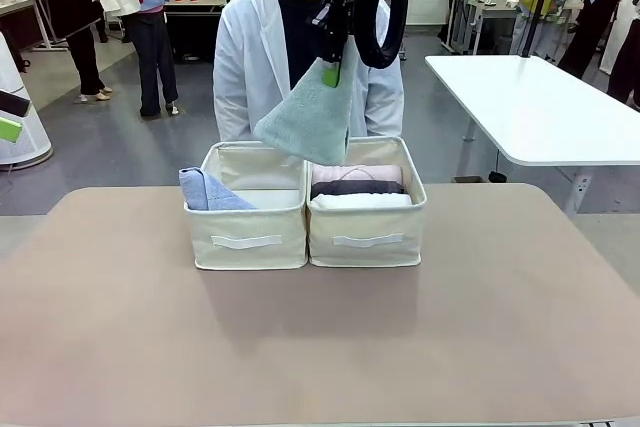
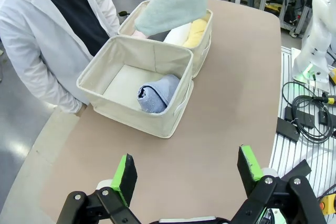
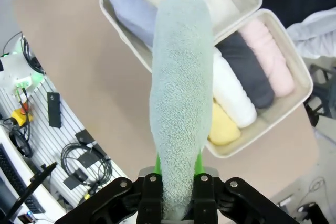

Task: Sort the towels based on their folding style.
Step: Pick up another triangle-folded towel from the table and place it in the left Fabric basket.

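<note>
My right gripper (image 1: 331, 69) is shut on the tip of a grey-green cone-folded towel (image 1: 306, 119), which hangs in the air above the two cream bins; the same towel (image 3: 181, 103) runs up the right wrist view from the pinching fingers. The left bin (image 1: 246, 209) holds a light blue rolled-up towel (image 1: 208, 190). In the right bin (image 1: 365, 207) lie pink (image 1: 357, 173), charcoal (image 1: 358, 187) and white (image 1: 360, 201) rolls; a pale yellow roll (image 3: 222, 127) sits at its end. My left gripper (image 2: 185, 170) hangs open over bare table, short of the bins.
A person in a white coat (image 1: 245, 62) stands right behind the bins at the far edge of the table. The brown tabletop (image 1: 320, 337) lies bare in front of the bins. A white table (image 1: 540, 107) stands at the back right.
</note>
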Robot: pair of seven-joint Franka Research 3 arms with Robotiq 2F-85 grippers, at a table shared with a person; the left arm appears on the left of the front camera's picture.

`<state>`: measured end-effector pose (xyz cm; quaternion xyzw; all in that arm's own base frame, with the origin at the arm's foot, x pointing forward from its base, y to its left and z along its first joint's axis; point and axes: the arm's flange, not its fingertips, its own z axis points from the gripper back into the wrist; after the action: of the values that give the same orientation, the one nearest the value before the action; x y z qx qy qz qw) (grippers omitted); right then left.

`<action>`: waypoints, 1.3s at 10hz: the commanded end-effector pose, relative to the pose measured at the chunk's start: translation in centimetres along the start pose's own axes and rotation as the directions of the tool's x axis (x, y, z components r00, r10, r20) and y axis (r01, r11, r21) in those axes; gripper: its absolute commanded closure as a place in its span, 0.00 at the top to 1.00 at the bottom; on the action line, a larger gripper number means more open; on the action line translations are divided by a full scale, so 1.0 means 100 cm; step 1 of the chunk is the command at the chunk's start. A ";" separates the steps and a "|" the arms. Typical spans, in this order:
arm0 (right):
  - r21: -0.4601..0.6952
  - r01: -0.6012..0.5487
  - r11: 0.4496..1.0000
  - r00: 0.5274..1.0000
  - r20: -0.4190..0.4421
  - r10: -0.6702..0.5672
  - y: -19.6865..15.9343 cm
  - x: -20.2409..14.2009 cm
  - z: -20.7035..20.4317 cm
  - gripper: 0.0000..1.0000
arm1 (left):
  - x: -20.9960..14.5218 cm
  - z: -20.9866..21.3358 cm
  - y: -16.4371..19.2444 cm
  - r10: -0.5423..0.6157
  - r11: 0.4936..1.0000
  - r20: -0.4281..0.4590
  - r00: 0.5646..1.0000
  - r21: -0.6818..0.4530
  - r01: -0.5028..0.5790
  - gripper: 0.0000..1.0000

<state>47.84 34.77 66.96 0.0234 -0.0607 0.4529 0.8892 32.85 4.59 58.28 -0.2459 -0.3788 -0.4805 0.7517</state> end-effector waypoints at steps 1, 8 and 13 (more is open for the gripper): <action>0.019 -0.007 1.000 1.000 0.003 0.007 0.000 0.000 0.003 0.21 | 0.000 0.001 0.000 -0.003 1.000 0.007 1.000 -0.006 0.003 1.00; -0.035 -0.316 0.948 0.949 -0.015 0.316 -0.002 0.107 -0.029 0.21 | 0.000 0.001 0.000 -0.003 1.000 0.007 1.000 -0.006 0.003 1.00; -0.065 -0.467 0.882 0.883 0.024 0.469 -0.019 0.148 -0.050 0.21 | 0.000 0.001 0.000 -0.003 1.000 0.007 1.000 -0.006 0.003 1.00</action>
<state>55.52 43.91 62.36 -0.0033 -0.1010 0.6430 0.7591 32.85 4.57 58.29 -0.2458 -0.3787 -0.4808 0.7517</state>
